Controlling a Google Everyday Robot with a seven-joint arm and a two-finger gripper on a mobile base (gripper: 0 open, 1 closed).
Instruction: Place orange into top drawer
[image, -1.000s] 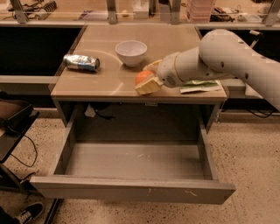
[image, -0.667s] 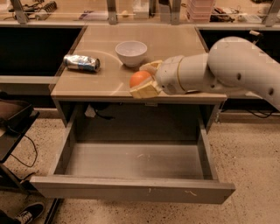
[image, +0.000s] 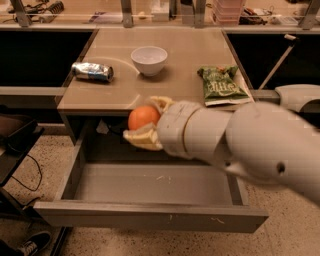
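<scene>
Orange sat clamped between my fingers, one pale pad over its top at about 1 o'clock and the other cupped under it at 6 o'clock. It hung just off the front edge of the tabletop, above the back of the open top drawer, toward 11 o'clock of the drawer floor. The main risk I judged was letting go from that height: a round fruit on a flat, bare floor would likely bounce or roll, perhaps knocking the walls. The pads covered only part of the fruit and left its 9 o'clock side bare, so a jolt on the way down could squeeze it out that way before it was low enough. Lowering so close to the tabletop edge, my wrist might also clip that edge, and my bulky forearm could brush the drawer's wall at 3 o'clock. The white bowl at 12 o'clock, the crushed can at 10 o'clock and the green snack bag at 2 o'clock lay well apart from my path.
</scene>
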